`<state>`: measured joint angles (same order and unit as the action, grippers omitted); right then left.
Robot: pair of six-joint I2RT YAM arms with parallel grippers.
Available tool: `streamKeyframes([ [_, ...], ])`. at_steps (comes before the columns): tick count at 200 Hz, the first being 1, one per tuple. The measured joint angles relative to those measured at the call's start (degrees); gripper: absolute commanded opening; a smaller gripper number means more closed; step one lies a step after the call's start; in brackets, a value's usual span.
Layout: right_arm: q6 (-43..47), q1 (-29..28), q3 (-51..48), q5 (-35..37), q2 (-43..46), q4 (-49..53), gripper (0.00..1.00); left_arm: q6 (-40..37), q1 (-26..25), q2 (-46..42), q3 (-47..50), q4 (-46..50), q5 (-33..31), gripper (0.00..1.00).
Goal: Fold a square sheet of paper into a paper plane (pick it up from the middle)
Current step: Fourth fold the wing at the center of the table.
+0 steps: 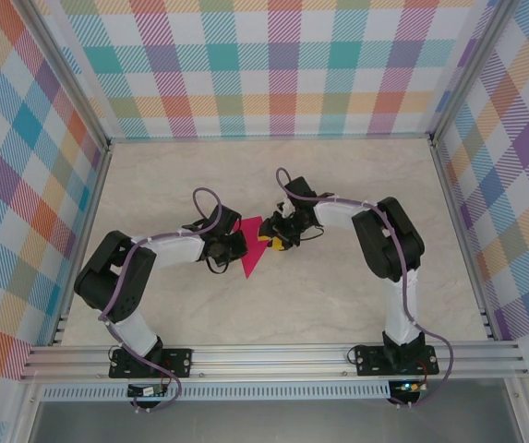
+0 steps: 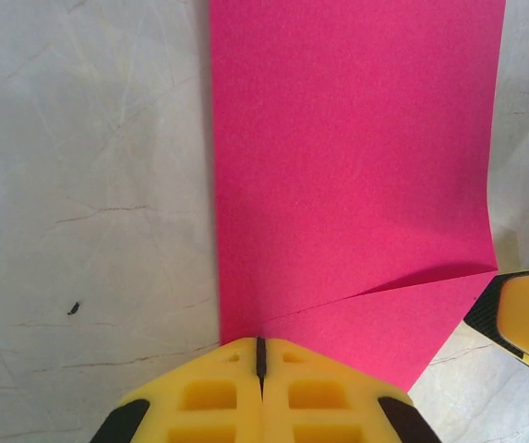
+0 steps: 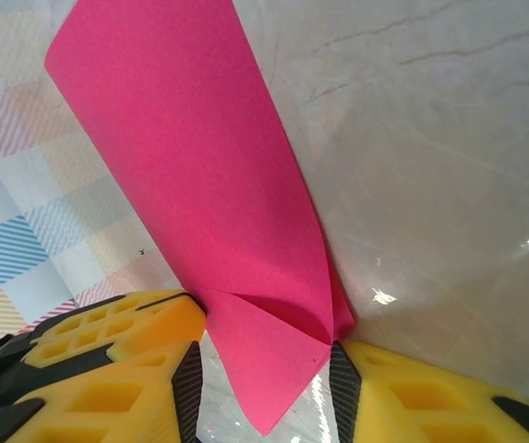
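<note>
Left gripper pinches the pink paper; right gripper straddles it.

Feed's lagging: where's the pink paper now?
Top view: pink paper at centre of the table, left gripper shut on one edge, right gripper open around another.

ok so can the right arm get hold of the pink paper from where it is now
Probably yes. A corner of the pink paper lies between the open fingers of the right gripper with nothing in the way, while the left gripper is shut on its other side and holds it down.
</note>
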<state>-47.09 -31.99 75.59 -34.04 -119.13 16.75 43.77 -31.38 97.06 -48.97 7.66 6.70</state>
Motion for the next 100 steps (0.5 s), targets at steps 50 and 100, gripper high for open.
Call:
streamKeyframes([
  [50,2.7,-0.3,0.3,-5.8,-1.3,-2.3,0.36,0.1,0.0,-0.1,0.0,0.1,0.0,0.02],
  [100,7.4,-0.3,1.7,-8.2,-2.3,-1.4,0.11,0.1,0.0,-0.8,0.0,1.7,-1.3,0.02],
])
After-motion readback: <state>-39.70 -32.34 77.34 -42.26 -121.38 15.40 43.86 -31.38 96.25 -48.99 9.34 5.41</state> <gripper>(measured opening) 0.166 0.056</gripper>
